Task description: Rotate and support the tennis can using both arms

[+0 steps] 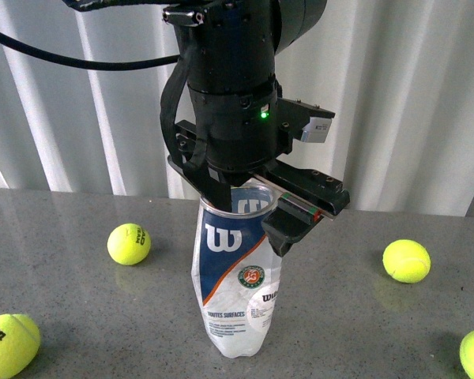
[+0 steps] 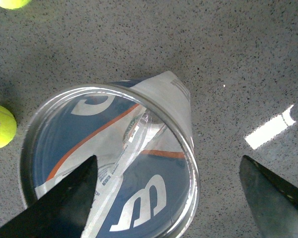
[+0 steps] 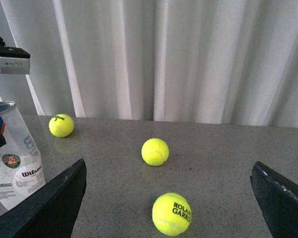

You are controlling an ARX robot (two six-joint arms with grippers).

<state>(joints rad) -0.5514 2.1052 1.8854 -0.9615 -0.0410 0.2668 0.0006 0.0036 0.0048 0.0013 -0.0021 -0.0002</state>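
**While the left claw (image 2: 168, 161) hangs released over the tennis can (image 1: 237, 276), the right claw (image 3: 168, 163) stands off, also released**

Because neither claw grips anything, the can stands by itself on a grey speckled table (image 1: 340, 316). It is upright with a slight lean, directly below the left arm (image 1: 237, 79) in the middle of the front view. In the left wrist view, one flat black finger (image 2: 64, 198) overlaps the can's open mouth. The other lies outside the wall, well apart. Whether the first dips inside the rim cannot be told. The right wrist view shows the can outside that claw's spread fingers, not between them.

The step in hand looks like taking hold of the can's top. It would go best with a gentle closing on the metal ring (image 2: 191, 148), probably the stiffest part, since the thin wall would likely dent. The right claw should brace the lower body before any turning, as the base looks narrow and could tip or slide on the glossy table.

The can is a clear plastic tube and looks empty from above. It is wrapped in a shiny blue, white and orange label with a white W and a round emblem. Fuzzy yellow-green balls (image 1: 129, 243) lie scattered around it, none touching it. A white pleated curtain (image 3: 188, 59) hangs behind.
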